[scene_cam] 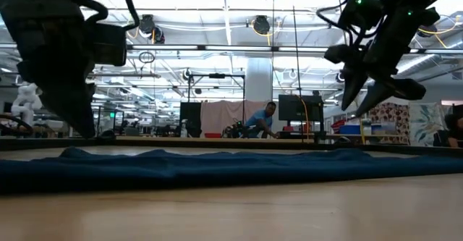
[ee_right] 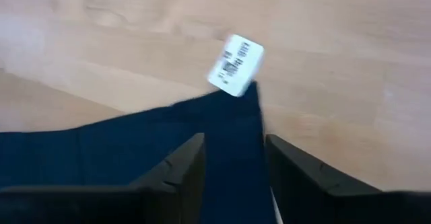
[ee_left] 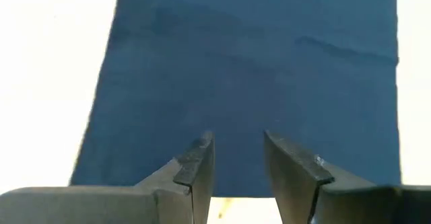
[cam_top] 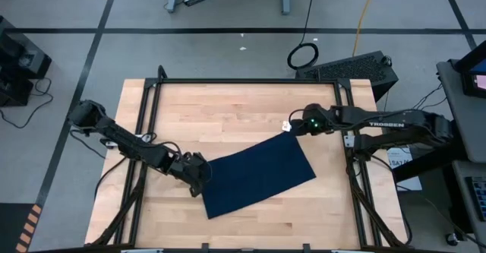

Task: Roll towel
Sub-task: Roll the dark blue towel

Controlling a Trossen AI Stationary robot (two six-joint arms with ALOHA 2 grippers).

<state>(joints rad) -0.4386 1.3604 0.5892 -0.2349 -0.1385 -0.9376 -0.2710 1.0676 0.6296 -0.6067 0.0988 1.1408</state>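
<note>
Lying flat — thin navy towel [cam_top: 258,175]

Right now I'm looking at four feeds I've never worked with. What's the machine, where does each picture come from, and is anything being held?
Two dark robot arms work at a wooden table. One picture looks straight down, one sits at tabletop height, and one rides on each wrist. A navy towel lies spread flat. The left end effector is at the towel's near-left edge, fingers apart, gripping nothing. The right end effector hangs just above the far corner with the white tag, fingers open, holding nothing.
</note>
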